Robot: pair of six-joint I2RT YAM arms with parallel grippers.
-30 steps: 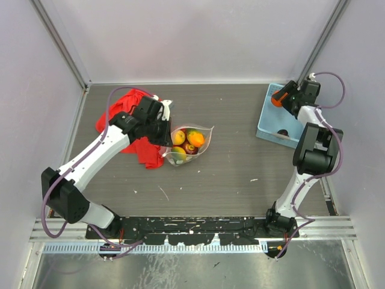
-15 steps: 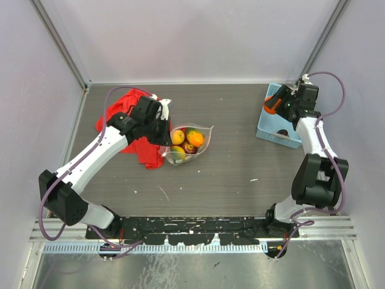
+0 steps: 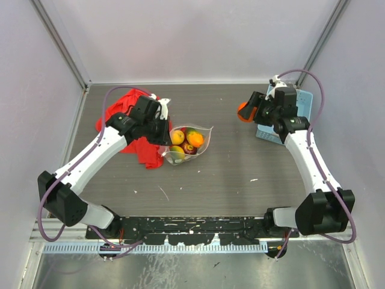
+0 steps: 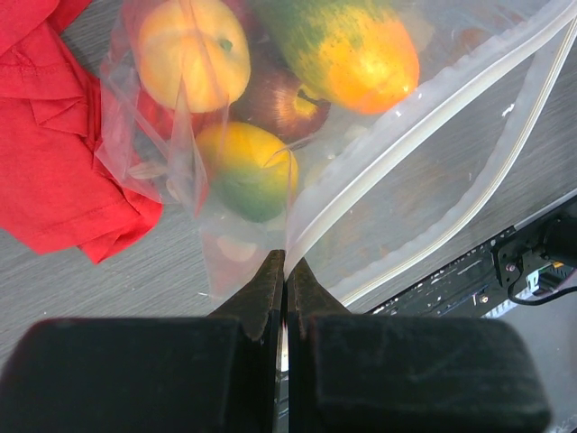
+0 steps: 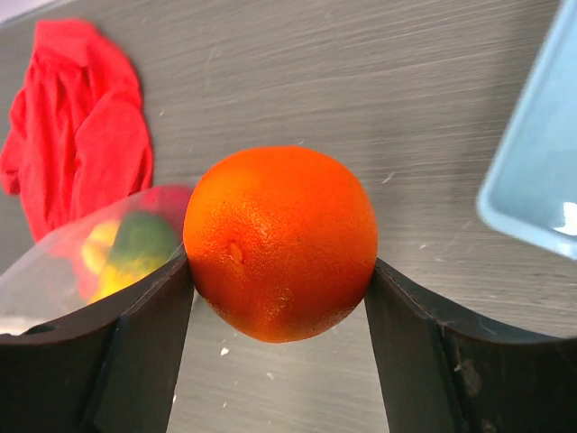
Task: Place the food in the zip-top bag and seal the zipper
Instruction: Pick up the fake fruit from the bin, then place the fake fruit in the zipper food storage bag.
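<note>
Nothing legible shows in any of the 3 views. No writing, label, brand, number or sign can be read on the clear thin plastic zip-top bag [image 4: 225, 257], on the round glossy orange toy fruit [image 5: 281, 242], or on any other surface.
</note>
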